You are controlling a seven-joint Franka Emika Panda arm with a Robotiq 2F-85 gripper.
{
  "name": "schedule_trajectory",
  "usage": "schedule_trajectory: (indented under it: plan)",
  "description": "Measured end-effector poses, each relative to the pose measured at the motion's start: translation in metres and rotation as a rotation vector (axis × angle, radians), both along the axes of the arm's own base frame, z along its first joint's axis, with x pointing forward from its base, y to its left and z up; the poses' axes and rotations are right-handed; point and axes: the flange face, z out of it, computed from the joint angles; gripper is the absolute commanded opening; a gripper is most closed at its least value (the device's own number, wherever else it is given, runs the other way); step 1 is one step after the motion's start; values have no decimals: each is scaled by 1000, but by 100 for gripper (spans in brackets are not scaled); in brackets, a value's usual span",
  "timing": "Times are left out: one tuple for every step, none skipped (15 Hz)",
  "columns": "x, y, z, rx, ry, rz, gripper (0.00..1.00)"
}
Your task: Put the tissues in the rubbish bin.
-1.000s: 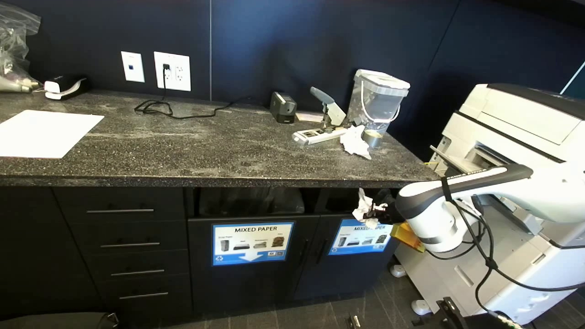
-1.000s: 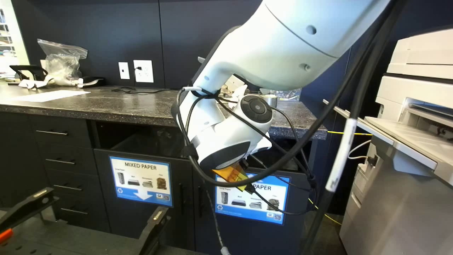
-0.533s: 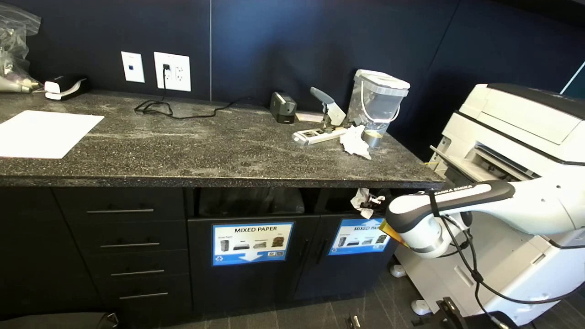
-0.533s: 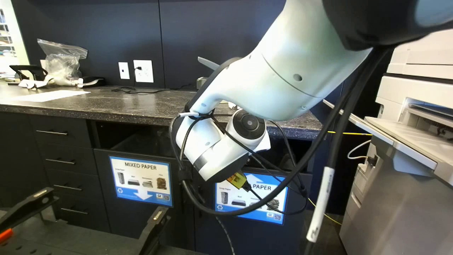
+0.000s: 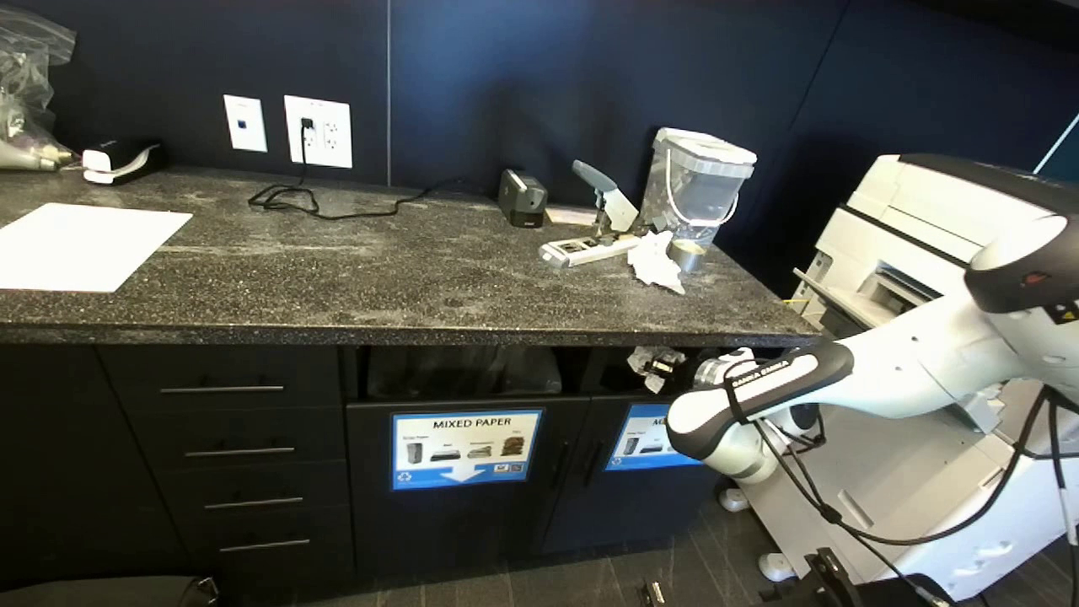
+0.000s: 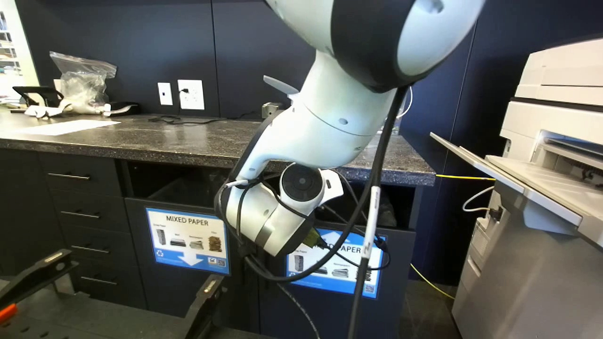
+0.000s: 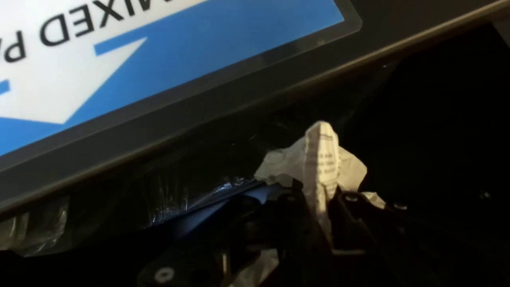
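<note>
Tool (image 7: 322, 195): pinching a crumpled paper (image 7: 322, 159)
Bin (image 5: 632, 506): I'd reach well inside before letting go tbh
Plastic (image 7: 171, 201): looks snaggy, steer clear

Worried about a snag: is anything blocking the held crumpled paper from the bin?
Nothing visible: the gripper holds the crumpled paper at the opening of the bin. Deeper inside is too dark to tell.
</note>
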Motion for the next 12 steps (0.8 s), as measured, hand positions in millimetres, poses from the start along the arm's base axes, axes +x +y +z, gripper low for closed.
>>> schedule_trajectory:
  plan:
    - [6, 3, -1, -13, -14, -1, 11]
    - [12, 5, -3, -25, -26, -1, 11]
    - [17, 6, -4, -35, -33, -2, 10]
    - [22, 7, -6, -45, -38, -3, 13]
    - [25, 7, -7, -53, -40, -4, 36]
    - [29, 6, -9, -61, -38, -8, 38]
    - [32, 5, -10, -70, -36, -11, 38]
    - [34, 4, -12, -77, -33, -16, 45]
    - [36, 3, -13, -84, -30, -22, 52]
    - [37, 2, -14, -91, -27, -27, 59]
    - [38, 2, -15, -96, -25, -31, 68]
    - [38, 1, -17, -101, -24, -37, 75]
